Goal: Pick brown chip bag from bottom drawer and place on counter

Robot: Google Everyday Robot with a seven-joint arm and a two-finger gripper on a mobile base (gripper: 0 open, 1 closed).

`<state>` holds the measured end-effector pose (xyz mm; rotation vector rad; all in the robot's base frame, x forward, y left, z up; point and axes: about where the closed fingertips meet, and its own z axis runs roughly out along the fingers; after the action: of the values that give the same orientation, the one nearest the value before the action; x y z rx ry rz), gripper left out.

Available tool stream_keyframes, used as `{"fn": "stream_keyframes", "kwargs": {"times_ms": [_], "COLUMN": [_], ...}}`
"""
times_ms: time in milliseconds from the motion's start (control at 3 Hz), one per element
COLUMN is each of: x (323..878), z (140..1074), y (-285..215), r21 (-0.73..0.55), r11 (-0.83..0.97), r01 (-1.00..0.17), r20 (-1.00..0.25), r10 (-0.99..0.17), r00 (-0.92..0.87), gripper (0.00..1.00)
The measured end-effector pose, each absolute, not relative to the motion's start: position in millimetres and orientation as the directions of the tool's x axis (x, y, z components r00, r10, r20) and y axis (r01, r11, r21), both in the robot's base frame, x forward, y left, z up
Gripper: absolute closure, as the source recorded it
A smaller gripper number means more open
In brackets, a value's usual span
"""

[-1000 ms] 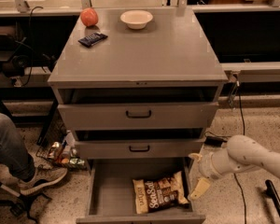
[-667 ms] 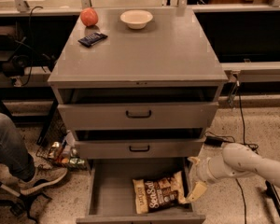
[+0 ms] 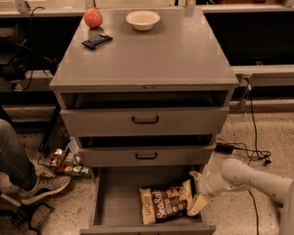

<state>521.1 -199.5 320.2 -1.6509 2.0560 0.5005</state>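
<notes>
In view, wide open: cream gripper [image 3: 195, 192] at right end of crinkly dark-brown chip bag [image 3: 165, 203], touching or just beside. Reaches in from right on smooth white arm [image 3: 250, 177], held low over speckled floor [image 3: 264, 136]. Bag flat in pulled-out grey metal bottom drawer [image 3: 117, 199], right of centre. Above: glossy grey counter [image 3: 152, 58] bearing red apple [image 3: 93, 17], cream bowl [image 3: 142, 19], small dark candy bar [image 3: 96, 41]. Jeans-clad leg [image 3: 7, 151] at left.
</notes>
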Motion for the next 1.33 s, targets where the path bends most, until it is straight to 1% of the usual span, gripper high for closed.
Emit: {"fn": "stream_keyframes", "kwargs": {"times_ms": [667,1333], "x": [540.4,558.0], "z": [240.7,205.1], "y": [-168.1,-149.8], "r21": [0.047,0.043], "r11": [0.162,0.141], "r01": [-0.986,-0.989], "r20": [-0.547,-0.537], "r10": [-0.822,-0.831], "r00": [-0.162,-0.142], "gripper": [0.00,0.00]}}
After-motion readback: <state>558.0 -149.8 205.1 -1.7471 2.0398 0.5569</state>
